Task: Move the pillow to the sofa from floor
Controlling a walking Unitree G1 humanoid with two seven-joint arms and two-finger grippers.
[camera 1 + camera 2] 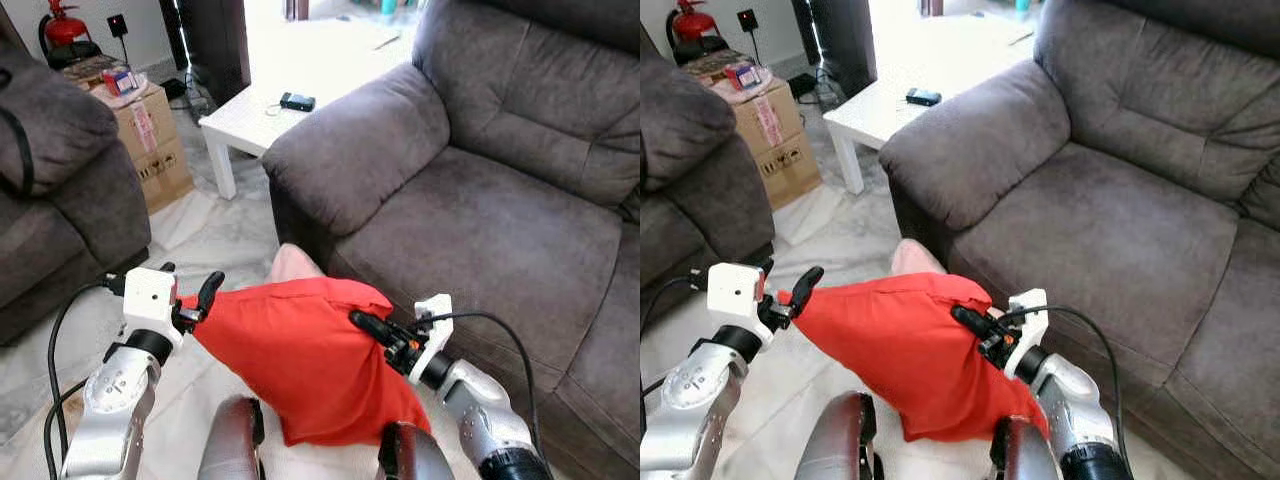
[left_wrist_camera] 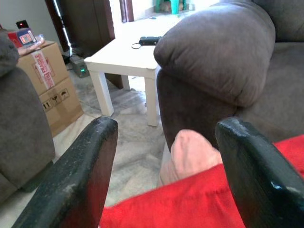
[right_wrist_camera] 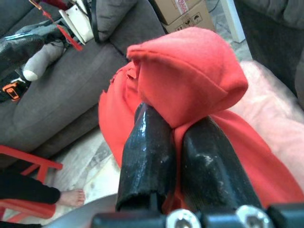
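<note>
I am holding a soft red fabric-covered pillow (image 1: 300, 360) up in front of me, with a pale pink end poking out at its far side. My left gripper (image 1: 196, 303) is open at the pillow's left corner, and my right gripper (image 1: 372, 328) is gripping its right side, black fingers pressed into the cloth. To the right, the wide grey-brown upholstered sofa (image 1: 490, 190) is stretching away, its padded armrest just beyond the pillow. Farther off, a low white square table (image 1: 262, 118) is carrying a small dark device (image 1: 297, 101). On the left, a brown cardboard box (image 1: 152, 140) is standing beside another grey armchair (image 1: 60, 190), and a red fire extinguisher (image 1: 62, 25) is sitting in the far corner.
</note>
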